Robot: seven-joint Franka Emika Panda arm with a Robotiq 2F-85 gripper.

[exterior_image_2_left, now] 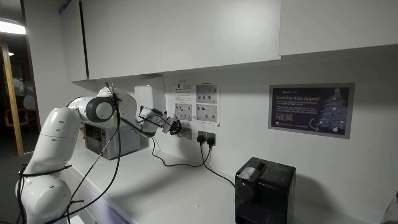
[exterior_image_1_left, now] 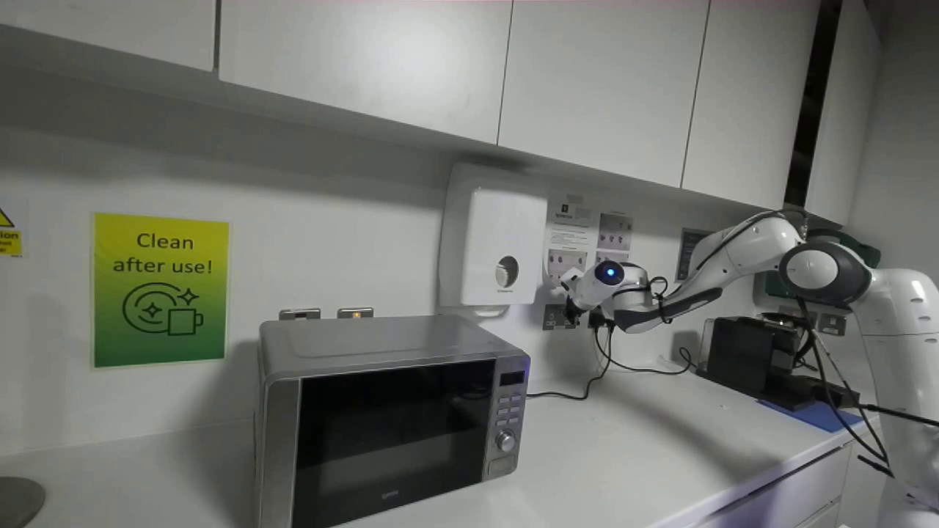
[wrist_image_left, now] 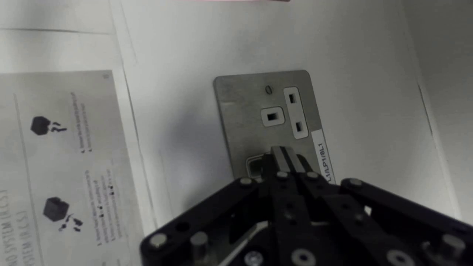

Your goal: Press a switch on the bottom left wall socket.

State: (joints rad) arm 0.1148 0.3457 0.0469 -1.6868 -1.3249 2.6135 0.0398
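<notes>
Above the counter's (exterior_image_2_left: 186,186) back edge, the closed end effector (wrist_image_left: 288,158) apparently aims at the left socket's (wrist_image_left: 247,125) switch (wrist_image_left: 255,166). A centred push should follow.

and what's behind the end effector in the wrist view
A metal socket plate, with one set of pin holes uncovered and part of what looks like a switch. The end effector hides whatever lies lower on the plate there.

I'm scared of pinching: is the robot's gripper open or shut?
Shut: the gripper has its two fingertips together in the wrist view.
</notes>
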